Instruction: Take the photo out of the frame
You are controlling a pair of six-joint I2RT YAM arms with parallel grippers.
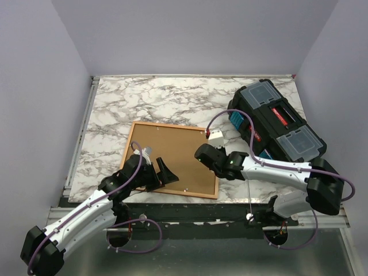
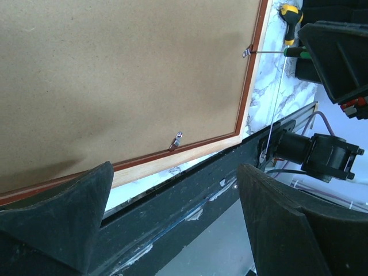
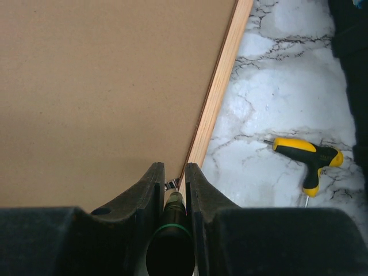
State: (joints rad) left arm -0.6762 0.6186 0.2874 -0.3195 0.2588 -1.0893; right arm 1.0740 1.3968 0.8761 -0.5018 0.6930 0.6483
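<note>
The frame lies face down on the marble table, its brown back board up inside the orange-red rim. The photo is hidden beneath the board. My right gripper is shut on a black screwdriver with a green ring. The screwdriver's tip touches a small metal clip on the frame's right edge. My left gripper stands open over the frame's near edge, close to another clip, with nothing between its fingers. In the top view the left gripper is at the near left part of the frame and the right gripper is at its right edge.
A black toolbox with blue latches stands at the right rear of the table. A yellow and black screwdriver lies on the marble between the frame and the toolbox. The dark table rail runs just below the frame's near edge.
</note>
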